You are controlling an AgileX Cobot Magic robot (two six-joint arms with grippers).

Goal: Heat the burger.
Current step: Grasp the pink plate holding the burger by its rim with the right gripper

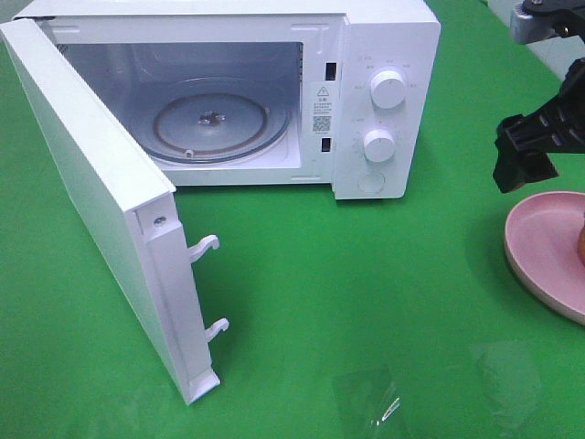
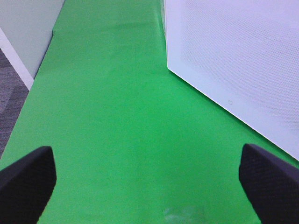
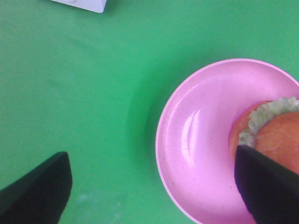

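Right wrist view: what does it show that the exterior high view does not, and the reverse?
Only the right wrist view shows the lettuce of the burger and that the right gripper is open. Only the exterior high view shows the open door, turntable and knobs of the microwave. Both show the pink plate and green cloth.
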